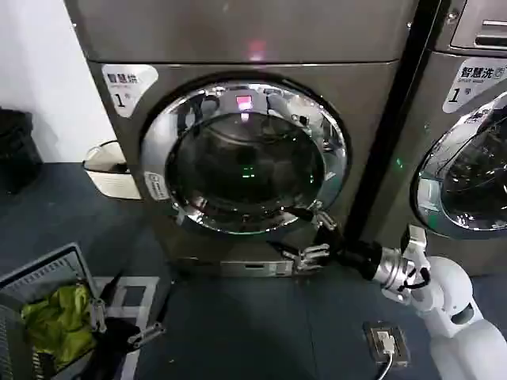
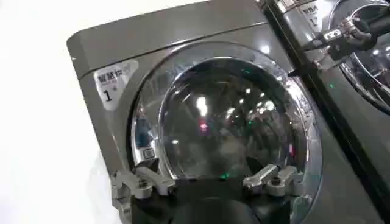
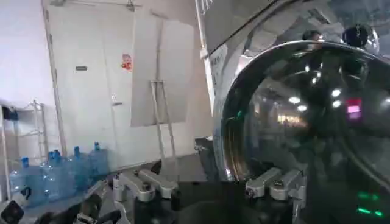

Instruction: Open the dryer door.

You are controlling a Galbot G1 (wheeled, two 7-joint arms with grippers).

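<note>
The grey front-loading dryer's round chrome-rimmed glass door [image 1: 245, 157] is seen shut. The right gripper [image 1: 315, 237], fingers spread, is positioned at the door's lower right rim. The left gripper [image 1: 119, 323], also spread, is parked well below-left. Step judged: approach. Next, the rim must be hooked and pulled outward.

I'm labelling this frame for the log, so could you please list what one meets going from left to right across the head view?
Laundry basket with green cloth → left gripper → white bin → dryer door → right gripper at the door's lower right edge → floor socket → second machine's door.
</note>
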